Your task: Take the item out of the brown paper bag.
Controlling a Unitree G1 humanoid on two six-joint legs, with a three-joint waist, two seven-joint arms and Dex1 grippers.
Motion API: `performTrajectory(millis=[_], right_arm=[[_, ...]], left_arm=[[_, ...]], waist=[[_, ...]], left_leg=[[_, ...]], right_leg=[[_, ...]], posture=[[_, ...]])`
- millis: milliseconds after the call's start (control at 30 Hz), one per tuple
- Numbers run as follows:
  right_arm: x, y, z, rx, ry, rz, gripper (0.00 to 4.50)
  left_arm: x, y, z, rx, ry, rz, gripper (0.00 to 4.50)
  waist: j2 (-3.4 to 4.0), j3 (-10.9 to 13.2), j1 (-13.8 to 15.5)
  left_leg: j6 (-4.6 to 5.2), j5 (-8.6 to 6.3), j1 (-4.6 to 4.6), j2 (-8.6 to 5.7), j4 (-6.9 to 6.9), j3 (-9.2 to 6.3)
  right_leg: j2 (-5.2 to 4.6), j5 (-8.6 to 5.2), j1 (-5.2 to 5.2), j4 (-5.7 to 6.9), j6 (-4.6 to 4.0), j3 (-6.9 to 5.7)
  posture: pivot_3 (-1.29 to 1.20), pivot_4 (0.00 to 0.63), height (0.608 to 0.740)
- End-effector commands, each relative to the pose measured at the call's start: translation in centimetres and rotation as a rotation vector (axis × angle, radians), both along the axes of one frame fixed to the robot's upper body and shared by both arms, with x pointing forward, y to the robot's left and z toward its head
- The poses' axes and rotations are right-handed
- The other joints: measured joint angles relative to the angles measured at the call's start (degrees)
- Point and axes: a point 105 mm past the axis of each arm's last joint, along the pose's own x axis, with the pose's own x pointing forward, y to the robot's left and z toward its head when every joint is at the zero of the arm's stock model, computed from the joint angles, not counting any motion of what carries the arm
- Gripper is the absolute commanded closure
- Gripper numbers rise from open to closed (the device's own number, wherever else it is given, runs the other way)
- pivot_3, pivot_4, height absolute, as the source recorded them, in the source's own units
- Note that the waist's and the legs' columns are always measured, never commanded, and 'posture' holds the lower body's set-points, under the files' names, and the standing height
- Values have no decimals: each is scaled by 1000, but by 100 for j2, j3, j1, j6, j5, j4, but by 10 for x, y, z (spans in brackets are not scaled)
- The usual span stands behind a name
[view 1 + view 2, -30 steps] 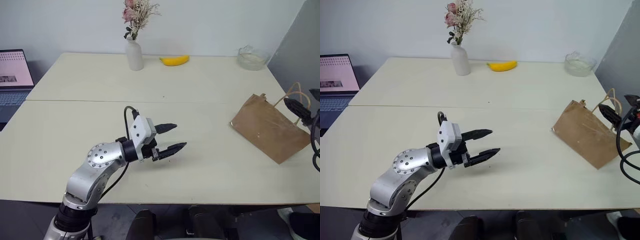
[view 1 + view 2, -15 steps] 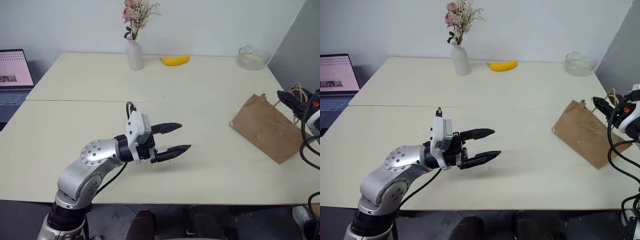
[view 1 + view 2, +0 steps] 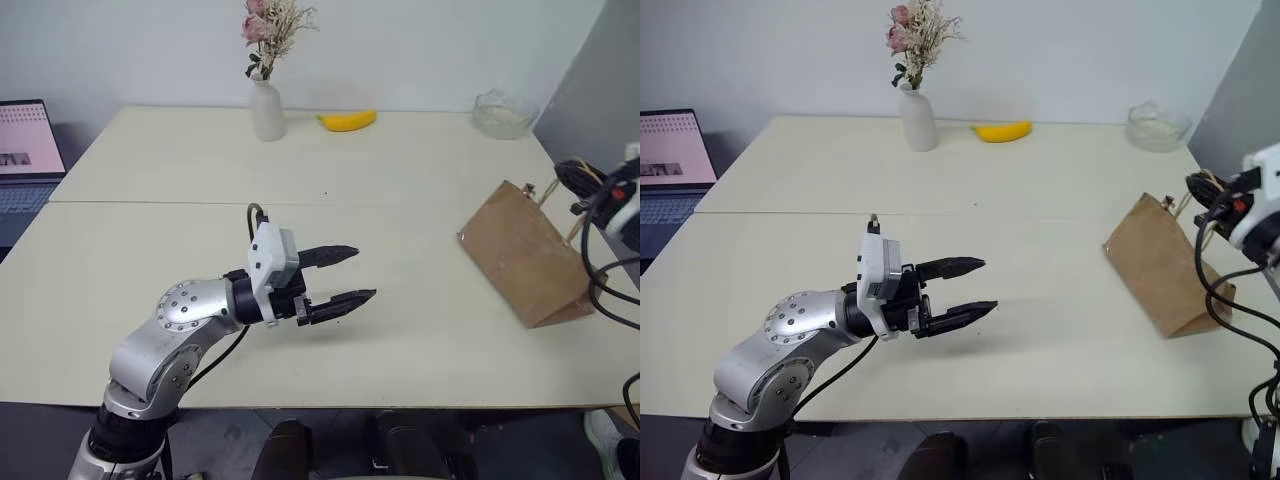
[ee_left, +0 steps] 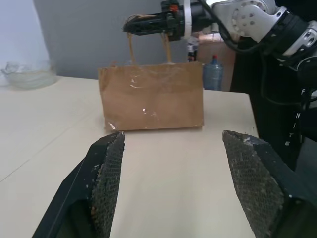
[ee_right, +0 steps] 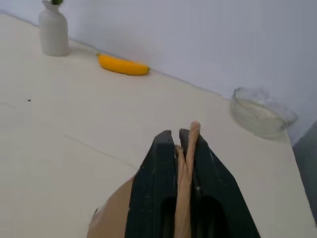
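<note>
The cream table (image 3: pixel 420 180) bears the brown paper bag (image 3: pixel 520 255) near its right edge, standing upright. The right gripper (image 5: pixel 184 148) has its fingers pinched closed on the bag's tan handles (image 5: pixel 185 168). The left gripper (image 3: pixel 345 275) hovers mid-table, well apart from the bag, fingers spread and empty. The item cannot be seen.
</note>
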Motion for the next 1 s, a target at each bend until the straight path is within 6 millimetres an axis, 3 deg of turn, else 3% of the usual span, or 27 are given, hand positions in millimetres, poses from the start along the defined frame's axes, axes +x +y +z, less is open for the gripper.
performTrajectory(millis=[33, 200, 400, 567, 733, 867, 1000], right_arm=[[9, 13, 25, -80, -84, 70, 4489], [42, 61, 41, -131, -124, 239, 4489], [70, 144, 47, -176, -147, 472, 4489], [73, 223, 43, -226, -179, 633, 4489], [61, 282, 32, -303, -198, 754, 4489], [53, 308, 23, -373, -217, 807, 4489], [49, 319, 19, -398, -232, 826, 4489]], left_arm=[[-2, 4, 9, -16, -41, 48, 1200], [-1, 11, 8, -41, -31, 134, 1200], [-9, 26, -1, -47, 6, 247, 1200], [-15, 36, -6, -53, 15, 341, 1200], [-21, 45, -11, -37, 16, 421, 1200], [-26, 50, -16, -33, 21, 476, 1200], [-30, 51, -20, -29, 21, 497, 1200]], waist=[[-1, 0, -26], [0, 3, -79], [8, 8, -68], [11, 9, -66], [11, 10, -43], [12, 10, -23], [13, 11, -28]], left_leg=[[0, 0, 1, 1, 0, 0], [0, 0, -3, 3, -3, 2], [0, 0, -1, 18, -6, 0], [0, 0, 0, 17, -7, -5], [-1, 0, -2, 9, -6, -18], [-1, 0, -3, 8, -6, -22], [-1, 0, -3, 9, -5, -30]], right_leg=[[0, 0, 0, 0, 0, -2], [0, 1, -3, -2, -1, 4], [-5, 3, -13, 2, -9, 23], [-14, 13, -15, 2, -27, 27], [-23, 16, -13, 0, -33, 19], [-27, 17, -11, 0, -35, 16], [-28, 15, -11, 2, -35, 6]], posture=[[0, 150, 740], [0, 150, 740], [0, 150, 740], [0, 150, 740], [0, 150, 740], [0, 150, 740], [0, 150, 740]])
